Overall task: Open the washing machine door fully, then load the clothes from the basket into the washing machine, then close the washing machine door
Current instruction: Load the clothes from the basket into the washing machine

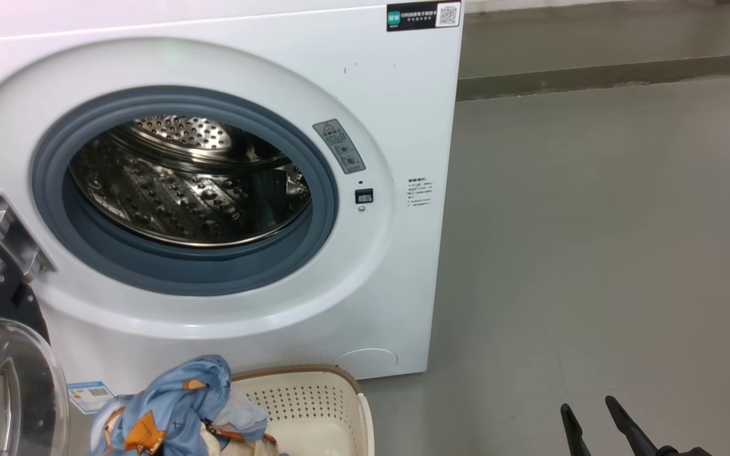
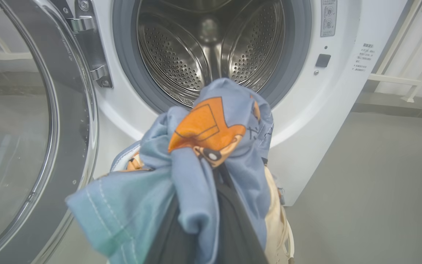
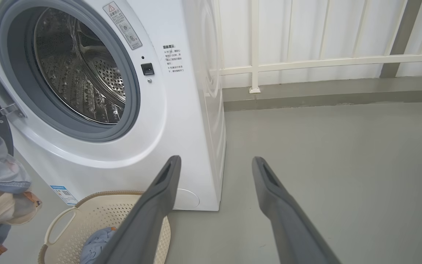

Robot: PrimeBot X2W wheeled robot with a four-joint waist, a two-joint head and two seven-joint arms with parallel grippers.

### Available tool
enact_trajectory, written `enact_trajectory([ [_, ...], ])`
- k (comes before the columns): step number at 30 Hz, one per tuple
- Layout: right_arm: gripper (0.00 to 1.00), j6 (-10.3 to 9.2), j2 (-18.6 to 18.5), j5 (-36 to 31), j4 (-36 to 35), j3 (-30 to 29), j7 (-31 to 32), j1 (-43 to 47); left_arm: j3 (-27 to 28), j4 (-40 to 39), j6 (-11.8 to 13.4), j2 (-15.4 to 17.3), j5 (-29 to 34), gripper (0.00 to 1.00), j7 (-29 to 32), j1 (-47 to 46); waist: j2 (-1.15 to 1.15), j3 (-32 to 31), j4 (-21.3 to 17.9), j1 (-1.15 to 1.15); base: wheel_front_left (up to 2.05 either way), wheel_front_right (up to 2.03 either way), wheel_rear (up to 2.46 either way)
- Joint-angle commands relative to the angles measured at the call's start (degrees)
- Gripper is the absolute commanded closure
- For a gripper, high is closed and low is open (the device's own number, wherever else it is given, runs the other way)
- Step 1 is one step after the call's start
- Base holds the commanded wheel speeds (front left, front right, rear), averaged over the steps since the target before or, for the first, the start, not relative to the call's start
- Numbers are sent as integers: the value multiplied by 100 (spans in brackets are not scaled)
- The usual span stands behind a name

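Closest to us, our left gripper point(image 2: 220, 172) is clamped on the clothes point(image 2: 203, 128). Its dark fingers are buried in the blue folds, and the bundle hangs above the basket's left end. Our right gripper point(image 3: 214, 165) hovers over bare floor point(image 3: 343, 165), jaws wide apart with nothing between them. Just beyond, the basket point(image 1: 314, 392) sits on the floor against the foot of the washing machine point(image 1: 371, 95), with some blue fabric point(image 3: 97, 244) showing inside it. The washing machine door point(image 2: 31, 128) stands swung wide to the left. We judge the loading step is in hand. Next we must raise the bundle over the grey gasket point(image 1: 326, 190), carry it into the drum point(image 2: 203, 44), and only then let go. Trailing cloth could snag on the lip.
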Motion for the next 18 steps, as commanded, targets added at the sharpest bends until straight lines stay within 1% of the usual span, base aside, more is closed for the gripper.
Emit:
enact_trajectory([
  [1, 0, 35, -105, -42, -107, 164, -28, -161, 149, -197, 50, 24, 8, 100, -61, -77, 0, -2, 14, 0, 0, 0, 0],
  [18, 0, 35, -254, -18, 60, 338, -28, -575, 167, -221, 76, 24, -48, 100, -61, -199, 0, 65, 34, 0, 0, 0, 0],
])
